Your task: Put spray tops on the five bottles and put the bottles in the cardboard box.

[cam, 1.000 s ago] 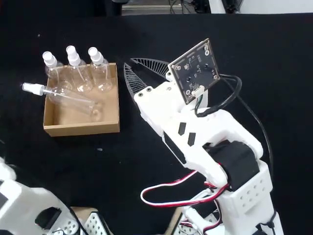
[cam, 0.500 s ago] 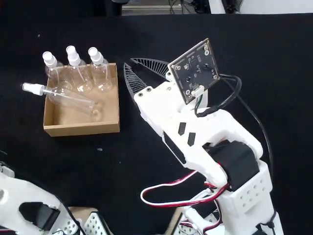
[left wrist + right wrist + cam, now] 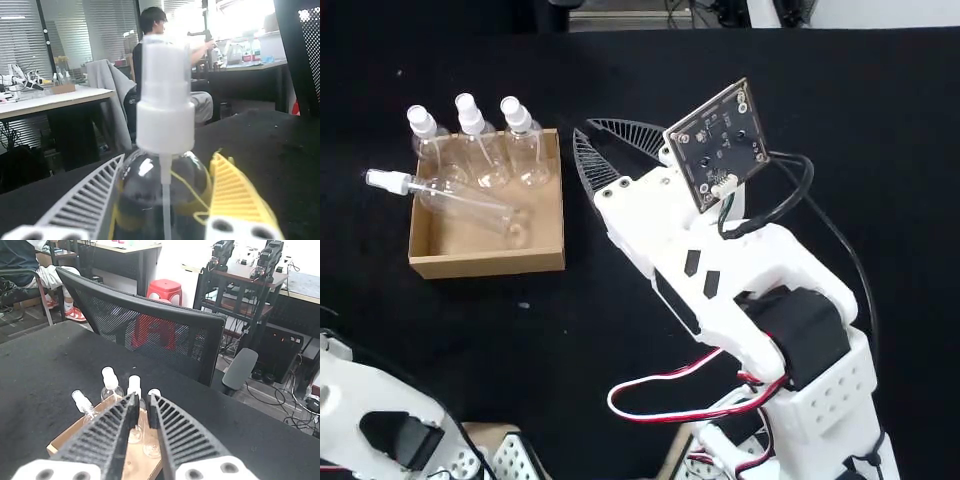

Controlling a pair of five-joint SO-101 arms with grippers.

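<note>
The left gripper [image 3: 167, 162] pinches a clear bottle [image 3: 160, 187] between its pale finger and its yellow finger. The bottle stands upright in the grip. Its white spray top [image 3: 165, 115] is seated on the neck and rises above the fingertips, and the thin dip tube runs down inside.

The right gripper [image 3: 584, 135] hangs over the black bench [image 3: 820, 120] with its dark ribbed fingers pressed almost together, only a narrow slit between them, and holds nothing.

Just ahead of its tips and a little to one side sits the cardboard box [image 3: 485, 265], apart from the fingers. Inside the box, on the side farther from this gripper's arm, three bottles [image 3: 475, 150] stand upright in a row against the wall, each with a white spray top. A fourth bottle [image 3: 470, 205] lies tilted across the box floor. Its capped end [image 3: 385, 181] pokes out over the wall farthest from the right gripper.
</note>
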